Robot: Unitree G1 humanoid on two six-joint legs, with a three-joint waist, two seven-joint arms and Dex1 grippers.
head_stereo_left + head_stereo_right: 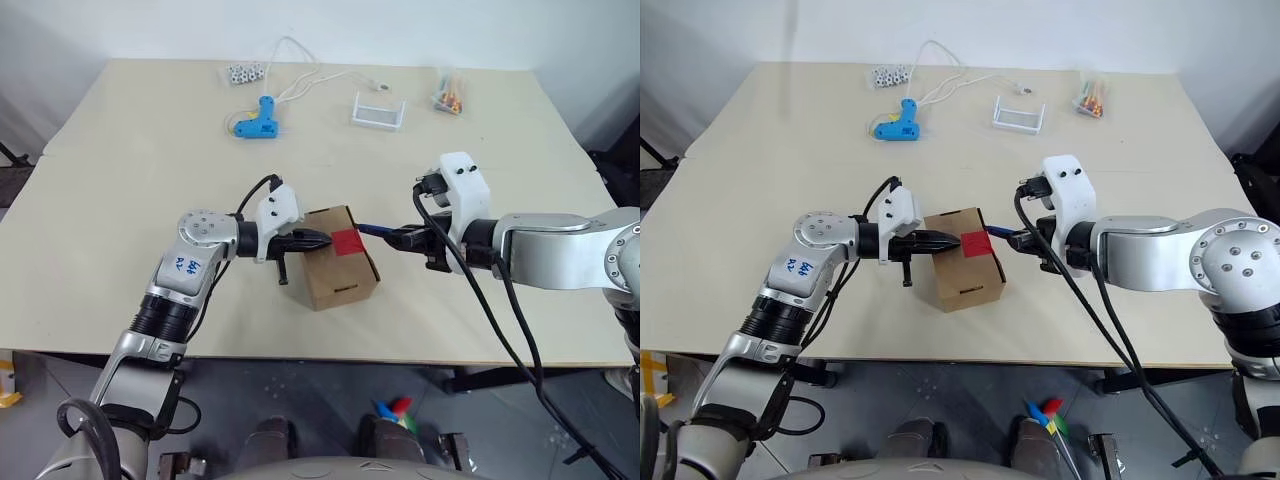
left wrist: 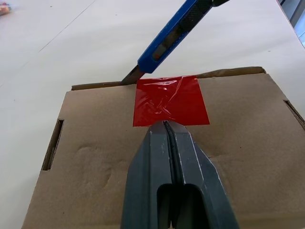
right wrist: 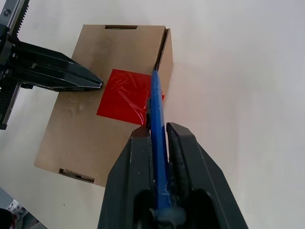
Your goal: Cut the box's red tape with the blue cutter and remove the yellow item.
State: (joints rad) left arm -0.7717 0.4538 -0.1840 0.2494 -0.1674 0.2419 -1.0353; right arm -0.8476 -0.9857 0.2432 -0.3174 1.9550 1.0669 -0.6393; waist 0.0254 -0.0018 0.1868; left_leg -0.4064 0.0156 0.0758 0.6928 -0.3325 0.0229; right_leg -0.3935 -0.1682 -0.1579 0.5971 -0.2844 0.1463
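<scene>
The right gripper (image 3: 159, 143), clamped on the blue cutter (image 2: 169, 36), has its blade at the red tape's (image 2: 170, 100) far edge, handle pointing back along the arm; the closed, empty left gripper (image 2: 167, 129) pins the box (image 1: 335, 270).

You see a plain brown box (image 1: 335, 268) bearing a bright red tape (image 1: 347, 241) square, a dark blue cutter (image 2: 172, 34), black gripper fingers (image 2: 174, 181), a cream table (image 1: 150, 180), and a light-blue glue gun (image 1: 258, 120).

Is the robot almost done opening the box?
Not yet. Done: the right pincer holds the blue cutter. In hand: its blade sits at the red tape's edge while the shut left pincer steadies the box. Left: cutting the unbroken tape, opening the flaps, removing the yellow item.
</scene>
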